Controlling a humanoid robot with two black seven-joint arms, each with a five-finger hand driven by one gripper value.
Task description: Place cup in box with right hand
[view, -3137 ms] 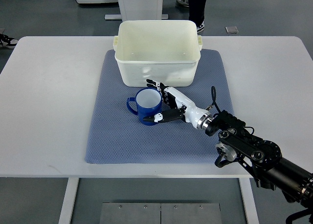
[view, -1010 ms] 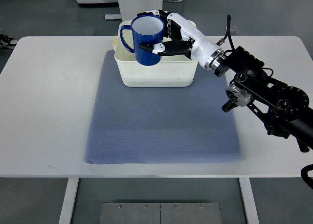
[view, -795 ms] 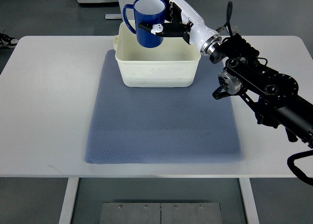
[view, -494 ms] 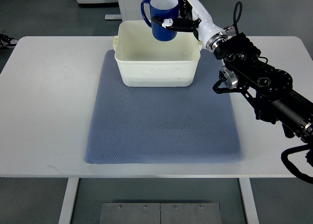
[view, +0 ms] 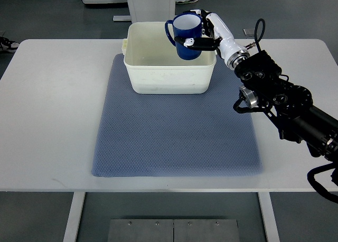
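So the right robot hand (view: 203, 35) has its fingers wrapped around the blue mug (view: 187, 36), thumb across the near side of the body, holding it upright with the mouth facing up and the handle sticking out toward 9 o'clock. The mug sits at about 9 o'clock from the wrist and hangs over the cream plastic box (view: 170, 57), in its 1 o'clock corner, apparently a bit above the floor of the box rather than resting on it, though that's hard to call from straight overhead. My guess is the move left is basically straight down, then let go. Watch the right wall and far rim, they're close. Left arm isn't in shot; box sits on the blue mat (view: 177, 141) on the desk (view: 53, 104).
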